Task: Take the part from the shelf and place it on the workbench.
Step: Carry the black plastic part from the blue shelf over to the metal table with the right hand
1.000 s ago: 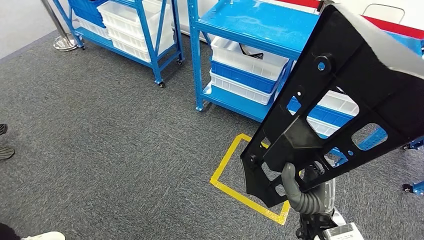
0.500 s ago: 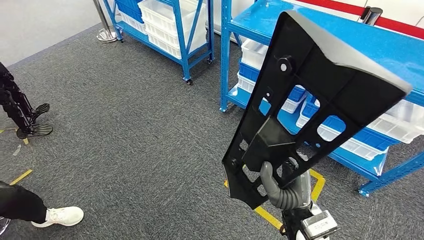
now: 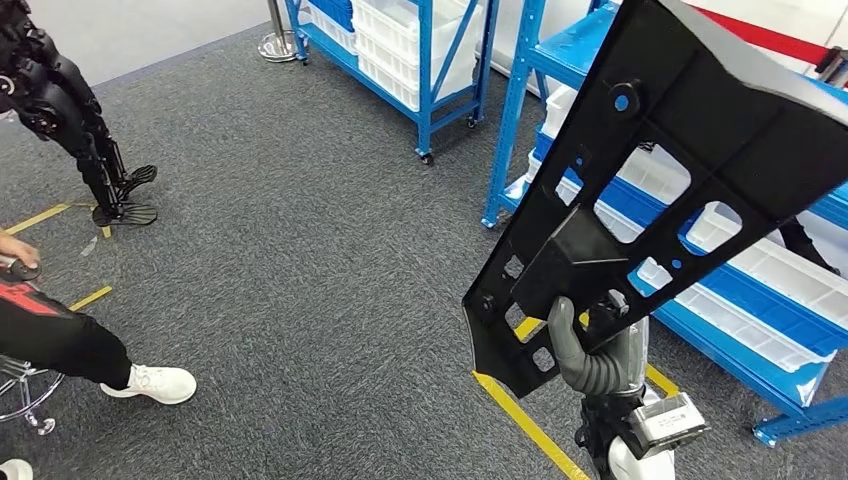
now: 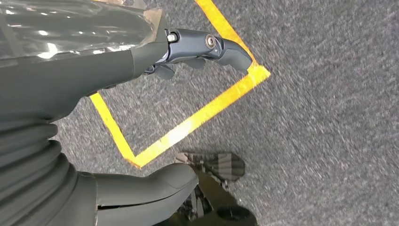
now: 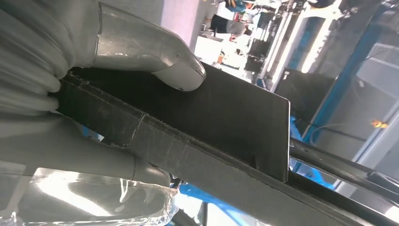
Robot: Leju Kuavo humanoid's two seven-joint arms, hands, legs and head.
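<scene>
Coarse grey carpet (image 3: 300,270), perforated black part (image 3: 660,180)

Landmark: I take the near shelf (image 3: 560,60) as my reference.
Part: I see the part (image 3: 660,190) in front of the near shelf, tilted, with my right hand (image 3: 590,355) at its lower end.
Far shelf: the far shelf (image 3: 420,60) stands left of it.
Floor tape: the floor tape (image 3: 530,420) lies before it.
Person: a person's leg (image 3: 70,345) is far left.
</scene>
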